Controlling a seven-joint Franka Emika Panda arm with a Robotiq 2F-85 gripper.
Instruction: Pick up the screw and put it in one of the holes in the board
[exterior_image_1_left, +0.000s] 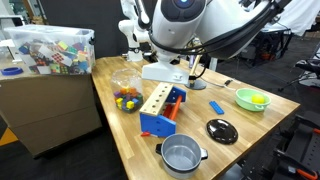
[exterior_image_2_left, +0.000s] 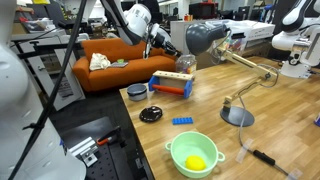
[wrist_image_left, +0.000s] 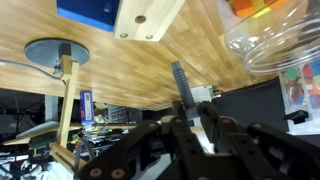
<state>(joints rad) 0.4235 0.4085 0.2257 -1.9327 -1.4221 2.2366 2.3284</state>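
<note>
Bright, even light; edges perhaps soft.

The board (exterior_image_1_left: 154, 101) lies on the table (exterior_image_1_left: 265, 118) near a pot (exterior_image_1_left: 182, 154)

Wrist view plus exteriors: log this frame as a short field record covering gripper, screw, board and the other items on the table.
gripper: shut on the screw
screw: grey, threaded, sticking out past the fingertips, clear of the board
board: pale plank fixed to a blue tray
holes: the one plainly seen in the wrist view is empty
nearby: pot, black lid, green bowl, lamp
task state: screw picked up, not yet inserted
</note>
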